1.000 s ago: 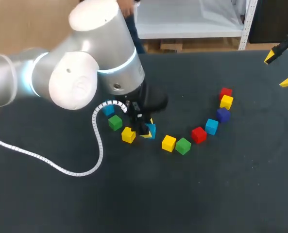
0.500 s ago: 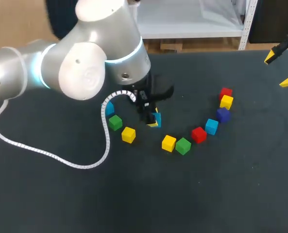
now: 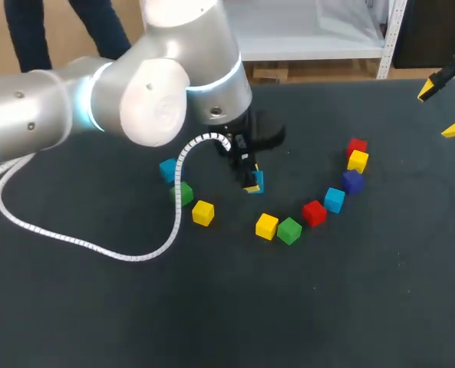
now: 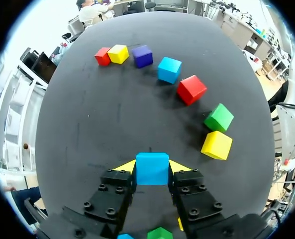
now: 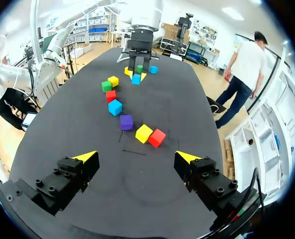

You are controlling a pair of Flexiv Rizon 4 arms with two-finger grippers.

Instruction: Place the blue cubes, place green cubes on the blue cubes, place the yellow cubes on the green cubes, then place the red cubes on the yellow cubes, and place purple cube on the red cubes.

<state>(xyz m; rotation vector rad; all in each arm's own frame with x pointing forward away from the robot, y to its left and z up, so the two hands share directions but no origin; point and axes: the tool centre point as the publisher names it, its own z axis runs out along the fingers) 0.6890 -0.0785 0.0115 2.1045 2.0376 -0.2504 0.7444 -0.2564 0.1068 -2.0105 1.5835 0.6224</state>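
Note:
My left gripper (image 3: 251,182) is shut on a blue cube (image 4: 152,169), held low over the black table between the two groups of cubes. Behind it lie a blue cube (image 3: 167,169), a green cube (image 3: 182,193) and a yellow cube (image 3: 203,212). Ahead of its fingers runs an arc: yellow (image 4: 217,145), green (image 4: 219,117), red (image 4: 191,89), blue (image 4: 169,69), purple (image 4: 142,56), yellow (image 4: 118,53) and red (image 4: 103,56). My right gripper (image 3: 442,109) hangs open at the far right edge, well away from every cube.
A white ribbed cable (image 3: 97,247) from my left arm loops over the table at the near left. The bulky left arm (image 3: 150,92) covers the far left of the table. Bare black cloth (image 3: 304,307) spreads in front of the arc.
My left gripper has carried the blue cube away from the yellow and green cubes at the left, toward the far right. The right arm has not moved.

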